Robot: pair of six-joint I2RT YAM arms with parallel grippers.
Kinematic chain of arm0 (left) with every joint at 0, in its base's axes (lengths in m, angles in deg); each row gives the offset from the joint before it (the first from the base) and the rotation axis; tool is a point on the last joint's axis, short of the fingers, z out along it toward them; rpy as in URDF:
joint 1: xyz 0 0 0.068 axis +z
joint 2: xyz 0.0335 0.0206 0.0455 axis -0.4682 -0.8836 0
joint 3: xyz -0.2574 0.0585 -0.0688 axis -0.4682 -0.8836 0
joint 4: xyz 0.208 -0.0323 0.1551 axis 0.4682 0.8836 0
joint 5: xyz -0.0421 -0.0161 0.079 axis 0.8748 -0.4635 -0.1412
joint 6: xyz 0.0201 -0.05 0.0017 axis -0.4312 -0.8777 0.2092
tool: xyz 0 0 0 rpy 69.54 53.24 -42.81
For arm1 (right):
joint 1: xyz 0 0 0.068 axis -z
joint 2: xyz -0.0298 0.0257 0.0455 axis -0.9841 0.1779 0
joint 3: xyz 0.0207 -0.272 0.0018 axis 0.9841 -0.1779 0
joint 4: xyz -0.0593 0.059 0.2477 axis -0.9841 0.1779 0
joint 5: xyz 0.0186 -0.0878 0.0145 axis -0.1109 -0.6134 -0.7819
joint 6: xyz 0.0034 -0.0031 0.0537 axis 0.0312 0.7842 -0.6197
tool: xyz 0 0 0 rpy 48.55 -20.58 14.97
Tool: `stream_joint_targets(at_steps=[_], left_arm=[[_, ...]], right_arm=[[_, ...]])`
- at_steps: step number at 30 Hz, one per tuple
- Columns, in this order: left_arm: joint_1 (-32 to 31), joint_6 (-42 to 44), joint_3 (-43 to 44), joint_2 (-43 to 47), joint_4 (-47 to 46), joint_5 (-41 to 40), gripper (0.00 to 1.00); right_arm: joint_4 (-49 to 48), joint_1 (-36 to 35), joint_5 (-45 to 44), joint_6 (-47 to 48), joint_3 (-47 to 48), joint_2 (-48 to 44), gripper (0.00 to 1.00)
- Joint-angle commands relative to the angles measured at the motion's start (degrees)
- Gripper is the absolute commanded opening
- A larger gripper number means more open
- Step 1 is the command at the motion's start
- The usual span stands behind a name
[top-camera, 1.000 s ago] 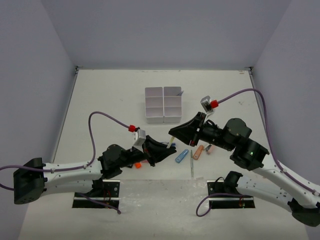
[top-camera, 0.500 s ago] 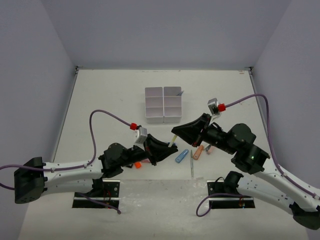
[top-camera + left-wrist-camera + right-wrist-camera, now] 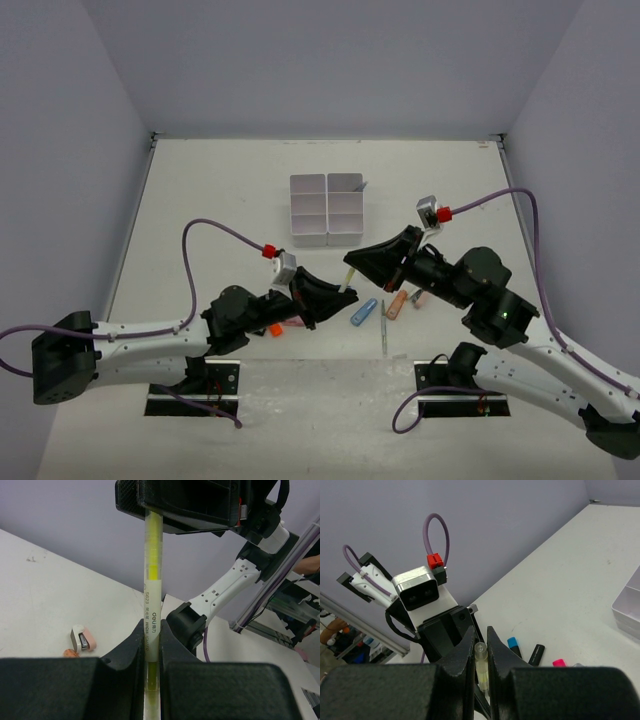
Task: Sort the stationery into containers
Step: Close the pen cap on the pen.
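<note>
Both left claw [image 3: 151,632] and right claw [image 3: 480,639] pinch one yellow highlighter [image 3: 152,587], base hidden.

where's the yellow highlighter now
The yellow highlighter is front centre in the top view, clamped between the left gripper and right gripper, nearer than the white tray.

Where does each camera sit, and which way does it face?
Top external: above and behind the robot, looking down on the table and tray; left arm and right arm show.
Left wrist: on the left arm, looking past the left end effector at the right end effector.
Right wrist: on the right arm, looking past its fingers at the left wrist camera.
Both wrist views share the yellow highlighter, gripped at both ends.
</note>
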Motion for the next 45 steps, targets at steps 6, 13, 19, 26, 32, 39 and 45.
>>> stream_joint_targets(at_steps=[6,13,19,26,32,39,45], left_arm=[[0.2,-1.2,0.9,-0.8,-0.4,-3.5,0.0],[0.2,-1.6,0.4,-1.3,-1.0,-3.5,0.0],[0.2,-0.4,1.2,0.8,0.3,-4.5,0.0],[0.3,0.9,3.0,1.7,2.7,-5.1,0.0],[0.2,0.5,3.3,2.6,3.0,-7.6,0.0],[0.3,0.9,4.5,3.8,5.0,-9.8,0.0],[0.2,1.0,5.2,3.0,6.2,-10.3,0.0]], right_arm=[[-2.0,-0.5,-1.8,1.8,4.2,-0.5,0.0],[-1.6,-0.4,-1.9,2.1,4.9,0.0,0.0],[-3.7,-0.5,3.0,0.7,1.9,1.2,0.39],[-4.4,-0.5,4.5,-0.9,0.8,1.9,0.38],[-4.8,-0.6,6.1,-2.0,-0.7,4.8,0.37],[-5.4,-0.9,5.6,-2.9,-3.7,5.4,0.29],[-5.2,-0.9,3.2,-2.8,-4.4,4.3,0.0]])
